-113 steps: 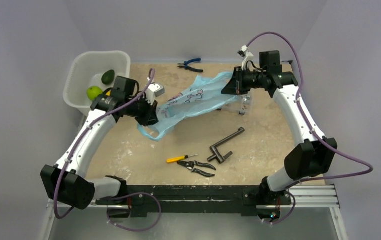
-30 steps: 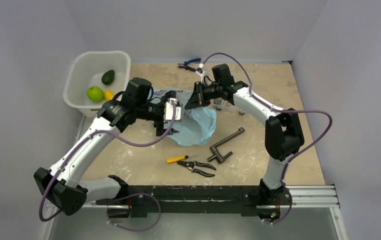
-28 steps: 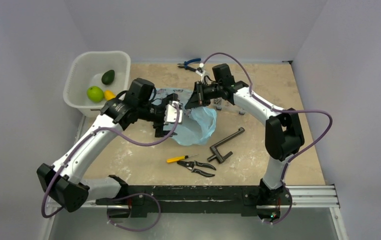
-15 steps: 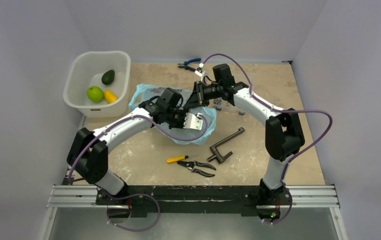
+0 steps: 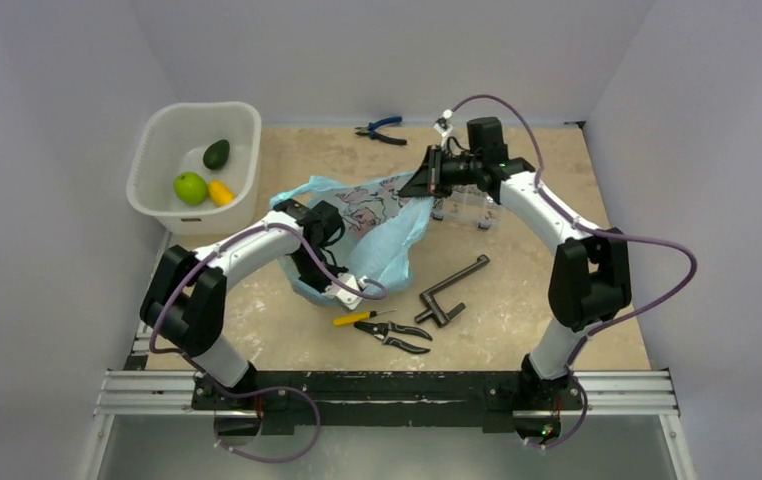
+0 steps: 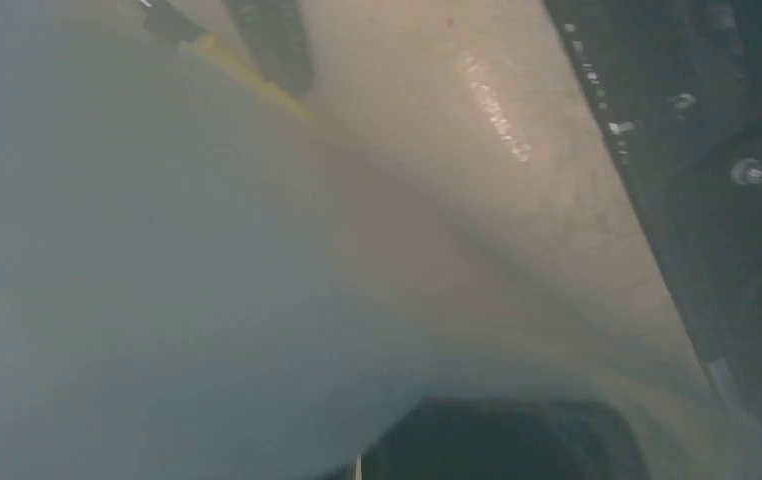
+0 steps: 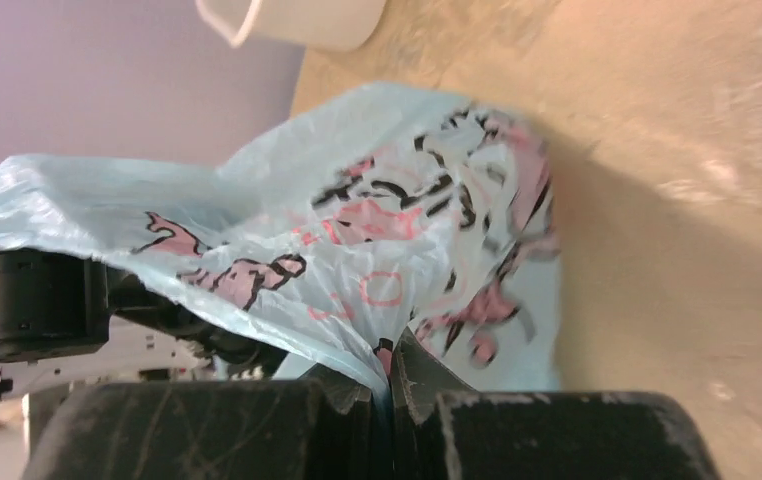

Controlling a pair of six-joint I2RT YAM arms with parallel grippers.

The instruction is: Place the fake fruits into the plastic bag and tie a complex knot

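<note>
The light-blue plastic bag (image 5: 382, 215) with pink and dark print lies spread at the table's middle. My right gripper (image 5: 425, 186) is shut on its far right edge and holds it up; the pinched film shows between the closed fingers in the right wrist view (image 7: 389, 365). My left gripper (image 5: 342, 293) is low at the bag's near left edge, with the film draped over it. In the left wrist view the blue film (image 6: 157, 280) blurs nearly everything and a dark finger shows at the bottom edge. The bright green fruit (image 5: 190, 186), dark green fruit (image 5: 216, 153) and yellow fruit (image 5: 221, 192) lie in the white tub (image 5: 197, 112). No knot shows.
A yellow screwdriver (image 5: 352, 319) and black pliers (image 5: 397, 336) lie just in front of the bag. A dark metal crank handle (image 5: 450, 290) lies to the right. Blue pliers (image 5: 379, 129) lie at the back. A clear box (image 5: 469, 208) stands under the right arm.
My left arm came forward and down to under the bag's near edge. My right gripper pulled its corner back and right, spreading the bag out.
</note>
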